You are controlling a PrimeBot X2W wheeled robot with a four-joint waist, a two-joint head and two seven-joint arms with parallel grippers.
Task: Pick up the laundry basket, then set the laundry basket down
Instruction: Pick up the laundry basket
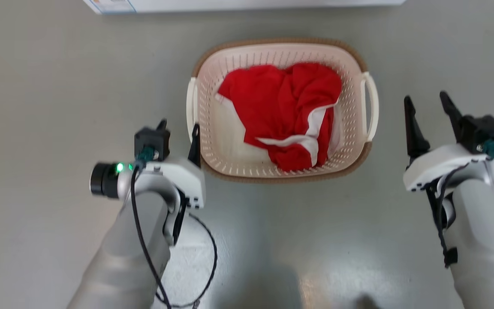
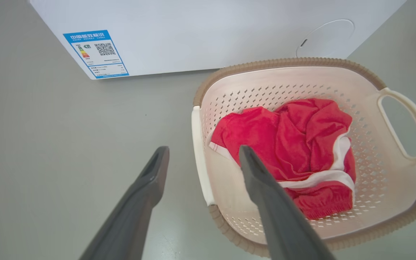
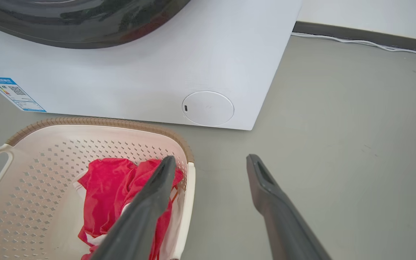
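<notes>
While the laundry basket, holding a red garment, sat on the grey floor, the left gripper and right gripper flanked it, jaws spread, empty.

Basket: cream-white, diamond-hole pattern; brown ribbed rim; white handles at 3 and 9 o'clock.
Cloth: red, white bands.
Washer, 12 o'clock: white; door glossy black; label blue-bordered.
Floor: plain grey.
Fingers: dark grey.
Arms: pale silver-grey.

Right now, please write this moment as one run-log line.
stage: pre-grasp | laundry basket: on floor, red garment inside | left gripper: open, by left handle | right gripper: open, right of basket, not touching
</notes>
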